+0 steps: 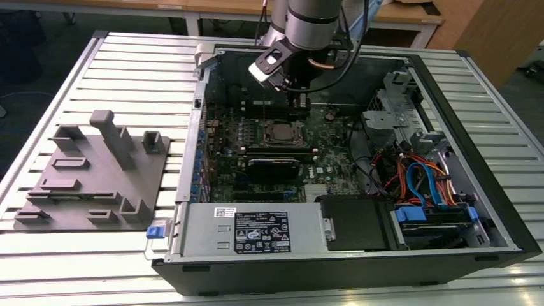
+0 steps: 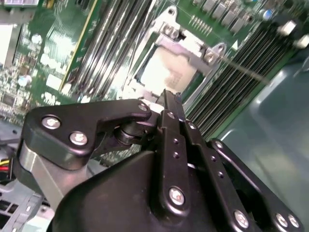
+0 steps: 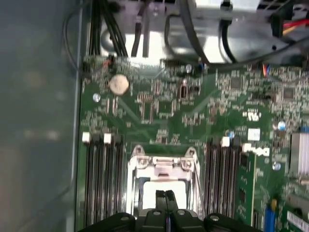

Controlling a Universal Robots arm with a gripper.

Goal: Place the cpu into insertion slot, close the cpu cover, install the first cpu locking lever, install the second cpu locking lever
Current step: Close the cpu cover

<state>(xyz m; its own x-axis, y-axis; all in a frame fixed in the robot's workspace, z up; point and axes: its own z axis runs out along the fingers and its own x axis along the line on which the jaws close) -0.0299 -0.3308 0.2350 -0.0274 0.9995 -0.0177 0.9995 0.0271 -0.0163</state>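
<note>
Gripper (image 3: 165, 193), fingers pressed together on nothing, just above cpu (image 3: 161, 186); cpu seated in insertion slot (image 3: 140, 195), cpu cover (image 3: 163, 164) lying flat around it; green motherboard (image 3: 169, 111) inside open computer case (image 1: 340, 268)

A lab is indicated by an opened computer case (image 1: 340, 271) laid on a slatted metal desk (image 1: 136, 64) at frame centre.

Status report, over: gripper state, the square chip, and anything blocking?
Gripper: fingers shut, nothing held. Silver-grey square chip beneath, thin silver metal cover frame down around it. Nothing in between.
</note>
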